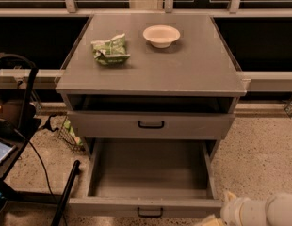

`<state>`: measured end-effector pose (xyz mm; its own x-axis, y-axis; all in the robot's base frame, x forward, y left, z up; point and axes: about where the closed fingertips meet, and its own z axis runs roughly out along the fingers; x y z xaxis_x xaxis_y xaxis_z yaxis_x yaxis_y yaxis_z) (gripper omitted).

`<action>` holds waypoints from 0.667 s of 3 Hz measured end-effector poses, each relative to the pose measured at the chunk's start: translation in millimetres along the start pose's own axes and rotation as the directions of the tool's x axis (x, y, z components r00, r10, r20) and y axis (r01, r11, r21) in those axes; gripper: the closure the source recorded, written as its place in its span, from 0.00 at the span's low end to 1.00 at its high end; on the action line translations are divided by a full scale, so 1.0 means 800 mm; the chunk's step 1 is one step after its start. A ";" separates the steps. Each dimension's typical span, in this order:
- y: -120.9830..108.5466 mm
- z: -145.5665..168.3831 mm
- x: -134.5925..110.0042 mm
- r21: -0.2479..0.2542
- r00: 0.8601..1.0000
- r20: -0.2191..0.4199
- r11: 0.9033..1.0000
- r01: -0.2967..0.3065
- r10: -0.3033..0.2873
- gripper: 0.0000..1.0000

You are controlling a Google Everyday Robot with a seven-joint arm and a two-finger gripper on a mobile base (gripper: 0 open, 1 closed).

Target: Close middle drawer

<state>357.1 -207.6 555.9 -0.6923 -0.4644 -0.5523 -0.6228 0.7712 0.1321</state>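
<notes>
Dim warm light from above — shadow pools under the cabinet top [183,67], gripper [213,219] pale at bottom right.

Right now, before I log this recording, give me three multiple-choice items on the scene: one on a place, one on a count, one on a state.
1. Where is the gripper?
A. at the top left of the view
B. low, by the right front corner of the middle drawer
C. in the middle of the view

2. How many things lie on the cabinet top?
A. two
B. four
C. none

3. The middle drawer is:
A. shut flush
B. pulled far out
C. taken out and lying upside down

Answers:
1 B: the gripper shows at the bottom right edge, just beside that corner.
2 A: only a green bag and a white bowl sit there.
3 B: its front stands well forward and its grey inside is open to view.
</notes>
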 end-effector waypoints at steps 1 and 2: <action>0.007 0.032 0.041 -0.029 0.997 -0.009 0.997 -0.076 0.076 0.25; 0.017 0.065 0.081 -0.051 0.988 -0.013 0.987 -0.153 0.152 0.48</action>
<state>323.0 -204.3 479.0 -0.7836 -0.3470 -0.5153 -0.5274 0.8100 0.2566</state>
